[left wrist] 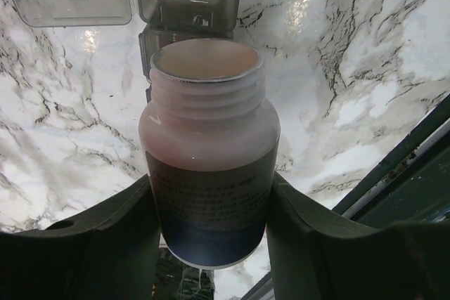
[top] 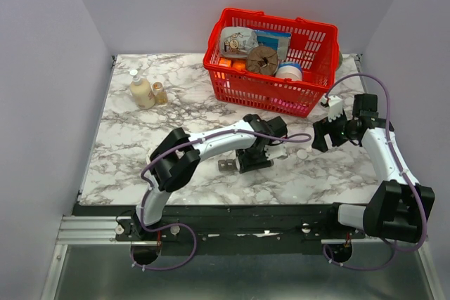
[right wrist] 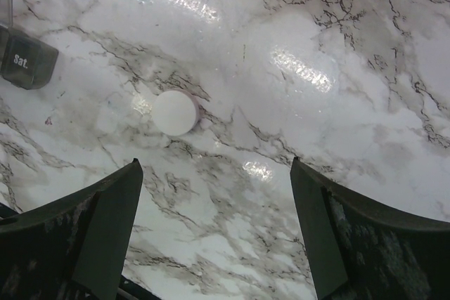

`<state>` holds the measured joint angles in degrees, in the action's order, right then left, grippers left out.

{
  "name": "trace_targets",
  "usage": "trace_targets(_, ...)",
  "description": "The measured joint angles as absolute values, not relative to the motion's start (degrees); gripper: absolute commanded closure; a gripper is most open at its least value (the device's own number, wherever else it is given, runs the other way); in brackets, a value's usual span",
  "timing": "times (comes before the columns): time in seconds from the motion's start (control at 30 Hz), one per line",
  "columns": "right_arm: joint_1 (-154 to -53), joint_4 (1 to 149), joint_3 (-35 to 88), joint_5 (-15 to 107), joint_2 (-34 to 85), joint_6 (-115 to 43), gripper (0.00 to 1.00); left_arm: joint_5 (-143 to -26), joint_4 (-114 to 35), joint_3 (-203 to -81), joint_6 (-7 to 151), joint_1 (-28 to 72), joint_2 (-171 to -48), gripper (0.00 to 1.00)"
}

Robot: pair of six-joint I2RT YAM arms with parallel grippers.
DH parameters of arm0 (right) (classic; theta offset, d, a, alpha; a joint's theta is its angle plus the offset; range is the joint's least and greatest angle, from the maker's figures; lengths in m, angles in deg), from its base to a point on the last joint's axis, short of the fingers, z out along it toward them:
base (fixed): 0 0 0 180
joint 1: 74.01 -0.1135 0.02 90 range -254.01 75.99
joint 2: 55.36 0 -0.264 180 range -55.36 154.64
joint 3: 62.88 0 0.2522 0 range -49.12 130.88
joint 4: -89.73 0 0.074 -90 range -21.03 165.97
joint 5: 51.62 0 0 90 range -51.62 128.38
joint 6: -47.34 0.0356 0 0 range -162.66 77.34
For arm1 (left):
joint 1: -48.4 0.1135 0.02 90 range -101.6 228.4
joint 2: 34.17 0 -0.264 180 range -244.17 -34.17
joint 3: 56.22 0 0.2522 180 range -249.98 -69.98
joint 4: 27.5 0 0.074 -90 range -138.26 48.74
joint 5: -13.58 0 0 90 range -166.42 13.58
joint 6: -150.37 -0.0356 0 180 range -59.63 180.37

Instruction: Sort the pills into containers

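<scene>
Top external puts the containers (top: 226,166) on the counter (top: 140,145), poking out just beside your left fingers (top: 254,159). Left wrist shows those fingers clamped on the uncapped pill bottle (left wrist: 209,138), its mouth facing an open compartment lid, so tip gently and let pills out singly. Right wrist shows your right fingers (right wrist: 98,230) spread wide and empty over a white cap (right wrist: 174,112), with the containers' "Sat." end off to the left.

One red basket (top: 271,54), two small bottles (top: 143,93), one open pill bottle (left wrist: 209,152), one white cap (right wrist: 174,112), one compartment strip (right wrist: 27,64)
</scene>
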<state>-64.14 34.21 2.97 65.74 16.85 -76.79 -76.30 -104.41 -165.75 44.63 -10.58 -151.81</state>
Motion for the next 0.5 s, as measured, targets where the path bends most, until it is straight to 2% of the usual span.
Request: trace_targets(0.5,-63.64,33.64,2.97,66.68,16.85,-77.25,0.06,-70.22,-108.39,-170.80,46.09,-12.87,-155.94,1.00)
